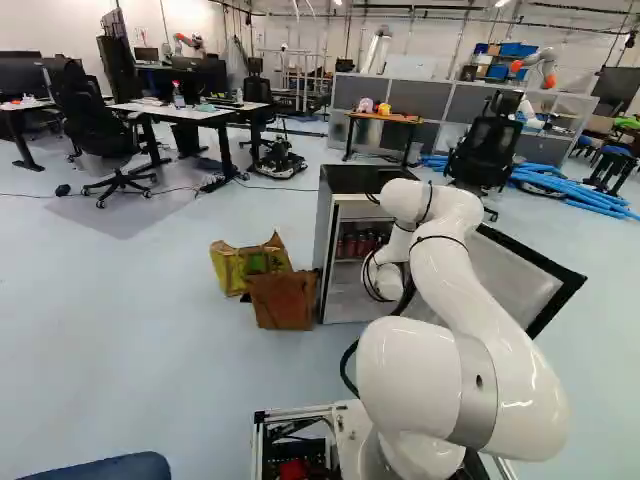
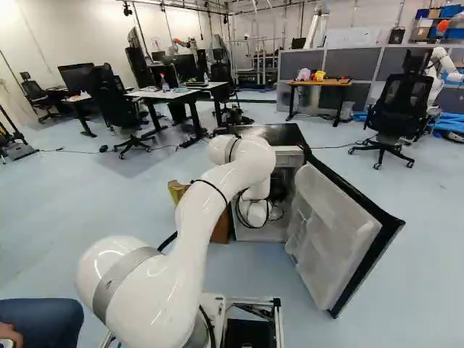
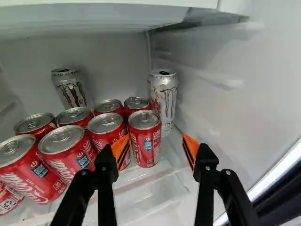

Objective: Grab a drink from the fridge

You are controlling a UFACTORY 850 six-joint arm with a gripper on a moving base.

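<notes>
The fridge [image 2: 297,133] stands ahead of the robot's base with its door [image 2: 330,239] swung wide open on the side away from the two bags. The white arm [image 2: 217,203] reaches forward and bends down at the fridge's open front, bringing the gripper [image 2: 279,190] to its inside. In the wrist view the gripper's [image 3: 153,143] two fingers stand wide apart, and nothing is held between their orange pads [image 3: 120,148].

The drinks are in the fridge, on a glass shelf [image 3: 141,195]. Most are red soda cans, packed upright in a cluster. One red soda can [image 3: 145,139] at the cluster's edge nearest the fridge's door-side wall [image 3: 235,113] lies ahead of the gap between the fingers; whether a finger touches any can is impossible to tell. Toward the fridge's back wall [image 3: 117,56] stand two taller cans: a white one [image 3: 163,101] near the door-side wall and a silver-grey one [image 3: 71,89] farther from it, behind the red cluster.

Beside the fridge, on the floor, sit a yellow-green bag [image 1: 232,272] and a brown bag [image 1: 283,302]. Beyond the fridge are a wooden-topped table [image 1: 390,118] and grey partitions [image 1: 467,105].
</notes>
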